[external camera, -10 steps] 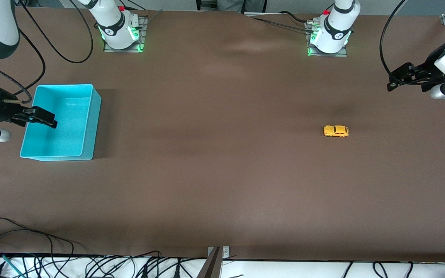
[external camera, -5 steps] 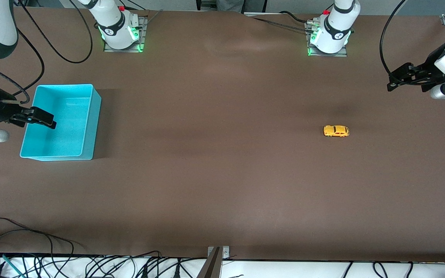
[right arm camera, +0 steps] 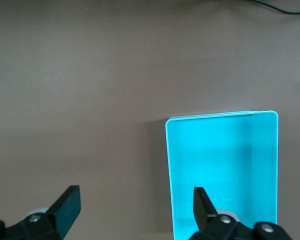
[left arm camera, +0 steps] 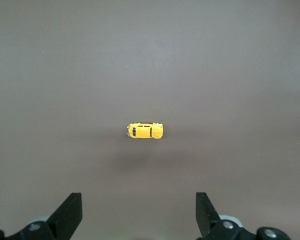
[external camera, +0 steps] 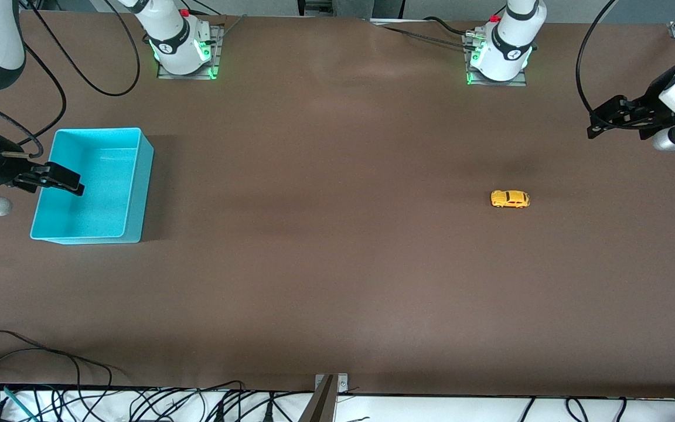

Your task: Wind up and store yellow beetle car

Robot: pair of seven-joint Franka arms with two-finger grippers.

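Note:
The yellow beetle car (external camera: 510, 198) sits on its wheels on the brown table toward the left arm's end. It also shows in the left wrist view (left arm camera: 145, 131), small and well away from the fingers. My left gripper (external camera: 594, 128) is open and empty, up in the air over the tabletop, clear of the car. My right gripper (external camera: 77, 186) is open and empty, high up by the inner wall of the turquoise bin (external camera: 138, 193). The bin also shows in the right wrist view (right arm camera: 222, 170) and is empty.
Both arm bases (external camera: 182, 53) (external camera: 498, 55) stand along the table edge farthest from the front camera. Cables (external camera: 79, 375) trail along the edge nearest it. A metal bracket (external camera: 329, 387) sits at the middle of that edge.
My right gripper has stayed in place by the bin's wall. The left gripper and the car have not moved.

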